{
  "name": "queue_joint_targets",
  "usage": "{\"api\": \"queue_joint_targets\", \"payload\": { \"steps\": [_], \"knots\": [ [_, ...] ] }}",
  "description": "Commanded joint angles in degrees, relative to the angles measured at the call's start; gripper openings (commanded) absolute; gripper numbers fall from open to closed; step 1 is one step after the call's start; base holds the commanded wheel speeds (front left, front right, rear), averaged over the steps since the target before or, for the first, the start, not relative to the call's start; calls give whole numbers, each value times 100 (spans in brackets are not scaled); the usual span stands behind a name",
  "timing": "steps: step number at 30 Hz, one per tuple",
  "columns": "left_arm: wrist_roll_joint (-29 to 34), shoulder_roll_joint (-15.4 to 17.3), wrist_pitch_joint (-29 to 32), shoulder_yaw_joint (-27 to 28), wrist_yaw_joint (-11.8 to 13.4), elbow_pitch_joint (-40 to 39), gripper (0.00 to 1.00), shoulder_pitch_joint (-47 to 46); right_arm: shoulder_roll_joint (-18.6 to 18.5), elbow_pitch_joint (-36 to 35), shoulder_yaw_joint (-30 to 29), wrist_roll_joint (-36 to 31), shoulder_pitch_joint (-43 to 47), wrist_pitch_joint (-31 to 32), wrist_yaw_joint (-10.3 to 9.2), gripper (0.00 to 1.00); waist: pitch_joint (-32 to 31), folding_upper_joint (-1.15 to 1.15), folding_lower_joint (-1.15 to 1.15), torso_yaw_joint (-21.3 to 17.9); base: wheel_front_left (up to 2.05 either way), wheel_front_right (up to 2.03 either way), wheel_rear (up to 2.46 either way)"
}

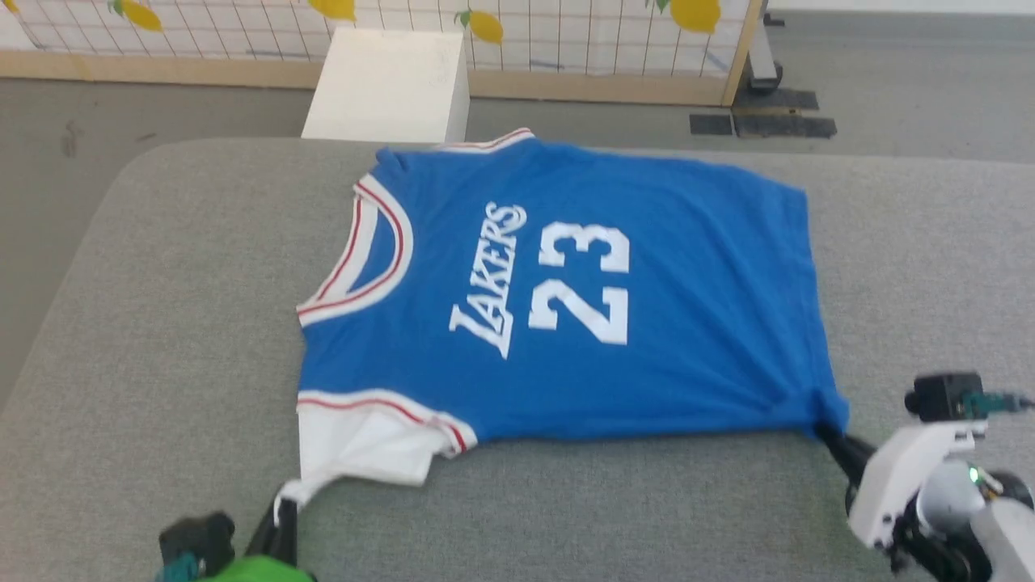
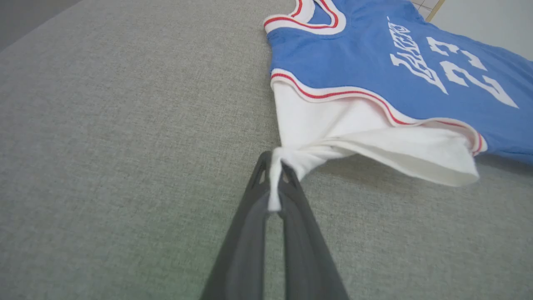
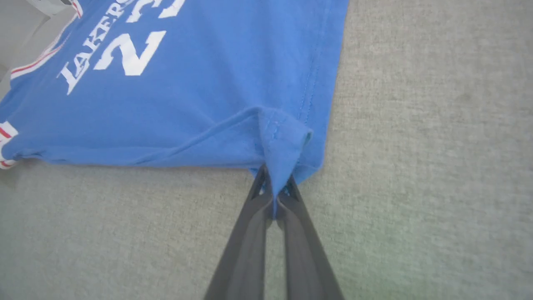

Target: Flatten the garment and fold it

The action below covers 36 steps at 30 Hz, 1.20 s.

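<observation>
The garment (image 1: 647, 267), a bright blue jersey with white lettering and the number 23, lies spread flat on the grey padded table (image 1: 162, 339), collar to the left. My left gripper (image 1: 281, 505) at the lower left is shut on the tip of the near white sleeve (image 2: 374, 141), which is pulled to a point between the fingers (image 2: 250, 216). My right gripper (image 1: 826, 434) at the lower right is shut on the near blue hem corner (image 3: 283, 141), bunched into a small fold. The far sleeve's trim (image 1: 485, 144) peeks out at the garment's back edge.
A white box (image 1: 388, 85) stands on the floor beyond the table's far edge, in front of a lemon-patterned panel (image 1: 566, 32) with a wooden frame. Bare grey table surface surrounds the garment on the left, front and right.
</observation>
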Motion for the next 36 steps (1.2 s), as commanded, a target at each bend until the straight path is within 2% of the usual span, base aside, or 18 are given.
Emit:
{"api": "queue_joint_targets", "payload": {
  "steps": [1, 9, 18, 29, 36],
  "knots": [
    [-51, 10, 36, 40, 118, -166, 0, 261, -54, -89, -46, -11, 249, 73, -8, 0, -46, 0, 1, -8, 0, 0, 0],
    [-215, 77, 173, 151, 543, -1127, 0, 1298, -192, -744, -234, -104, 1189, 618, -8, 0, -36, 0, 1, -138, 0, 0, 0],
    [-233, 160, 205, 281, 849, -1970, 0, 1714, -159, -1551, -581, -309, 1605, 1063, -8, 0, -20, 0, 1, -228, 0, 0, 0],
    [19, 446, 522, 215, 863, -2630, 0, 1065, -85, -2451, -913, -595, 1296, 1680, -8, 0, 129, 0, 1, -218, 0, 0, 0],
    [179, 672, 920, 126, 644, -2505, 0, -26, -7, -2575, -1004, -800, 589, 2261, -8, 0, 434, 0, 1, -242, 0, 0, 0]
  ]
}}
